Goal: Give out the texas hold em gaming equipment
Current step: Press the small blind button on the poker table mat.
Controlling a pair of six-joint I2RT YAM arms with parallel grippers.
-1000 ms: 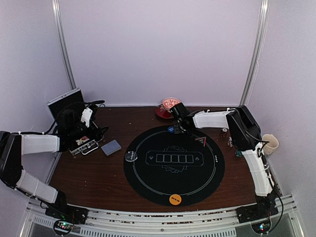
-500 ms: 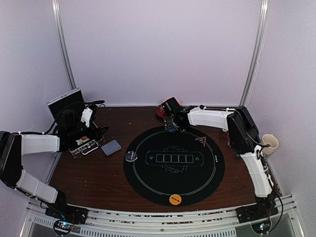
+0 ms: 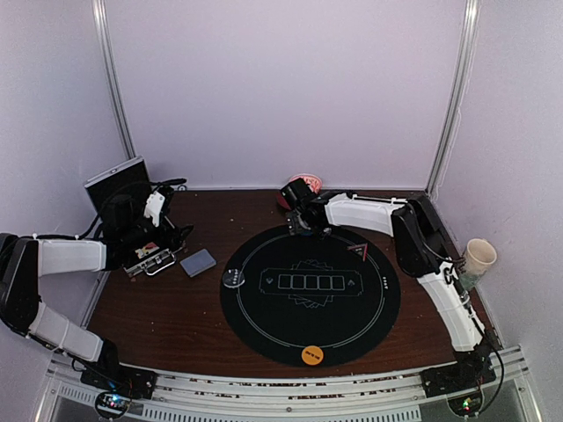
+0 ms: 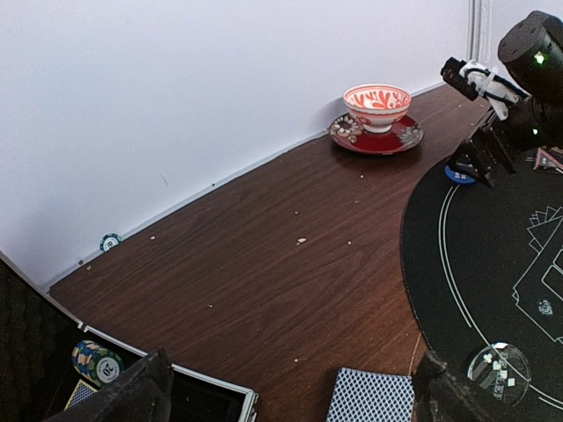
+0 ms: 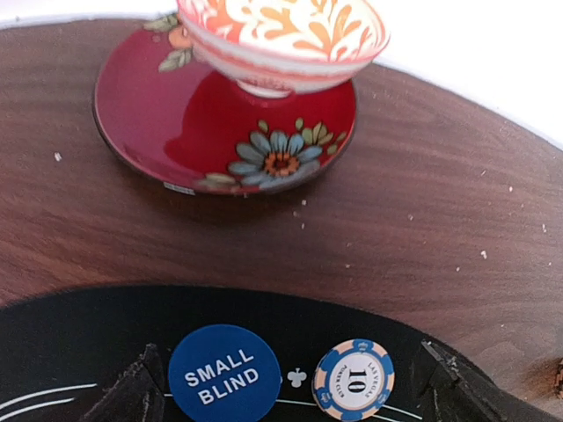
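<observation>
One red-and-white bowl (image 5: pixel 281 40) on its saucer (image 5: pixel 176 123), just behind blue disc (image 5: pixel 224 374).

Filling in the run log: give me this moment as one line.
right gripper: open, over SMALL BLIND disc and 10 chip on mat edge | left gripper: open, near card deck
</observation>
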